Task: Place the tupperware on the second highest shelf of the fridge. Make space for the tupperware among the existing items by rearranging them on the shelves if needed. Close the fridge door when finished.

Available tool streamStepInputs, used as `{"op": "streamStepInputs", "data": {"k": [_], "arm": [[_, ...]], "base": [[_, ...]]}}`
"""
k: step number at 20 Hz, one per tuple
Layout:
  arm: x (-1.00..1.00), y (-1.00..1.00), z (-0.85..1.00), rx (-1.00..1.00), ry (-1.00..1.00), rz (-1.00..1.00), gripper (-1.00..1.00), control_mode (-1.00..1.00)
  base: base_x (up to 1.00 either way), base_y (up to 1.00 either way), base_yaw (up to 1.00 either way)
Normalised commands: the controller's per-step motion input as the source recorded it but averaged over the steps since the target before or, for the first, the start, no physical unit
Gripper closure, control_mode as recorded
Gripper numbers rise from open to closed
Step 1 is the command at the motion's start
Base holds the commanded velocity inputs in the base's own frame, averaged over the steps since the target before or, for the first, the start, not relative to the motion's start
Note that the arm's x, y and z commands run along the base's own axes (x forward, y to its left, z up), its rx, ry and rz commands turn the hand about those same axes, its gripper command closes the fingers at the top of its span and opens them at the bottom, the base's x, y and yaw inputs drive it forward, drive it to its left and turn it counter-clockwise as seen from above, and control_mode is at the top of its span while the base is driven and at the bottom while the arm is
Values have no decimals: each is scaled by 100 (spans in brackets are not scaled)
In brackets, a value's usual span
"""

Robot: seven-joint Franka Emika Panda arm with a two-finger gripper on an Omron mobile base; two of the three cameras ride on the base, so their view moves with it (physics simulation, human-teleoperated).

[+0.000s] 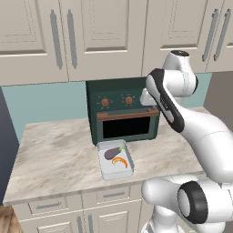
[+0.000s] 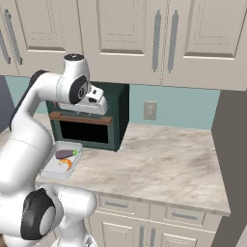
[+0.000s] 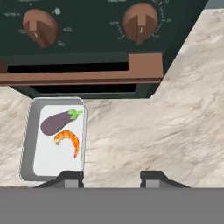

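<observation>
Fingertips of my gripper [image 3: 112,178] sit apart with nothing between them, and the tupperware [image 3: 53,139] lies down-left of them on the counter just before the toaster oven [image 3: 94,43], long axis pointing at the oven door.

Matt tupperware [image 3: 30,144]; veined marble counter [image 3: 148,131]

Bright even light, soft shadows, sharp

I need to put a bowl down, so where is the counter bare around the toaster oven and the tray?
Bare counter runs from the toaster oven toward the wall outlet. Another bare patch lies on the oven's other side. It is crowded in front of the oven door, where the tupperware sits.
</observation>
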Motion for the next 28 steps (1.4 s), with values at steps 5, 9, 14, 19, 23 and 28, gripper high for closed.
{"op": "streamStepInputs", "data": {"k": [5,9,14,19,23,28], "arm": [[0,11,-38,0,-1,0,-100,-100],[-6,15,-84,0,-4,0,-100,-100],[-1,9,-74,0,0,0,-100,-100],[0,12,-55,0,0,0,-100,-100],[0,28,-54,0,0,0,-100,-100],[8,39,-54,0,0,0,-100,-100]], "base": [[0,0,0],[0,0,0],[0,0,0],[0,0,0],[0,0,0],[0,0,0]]}}
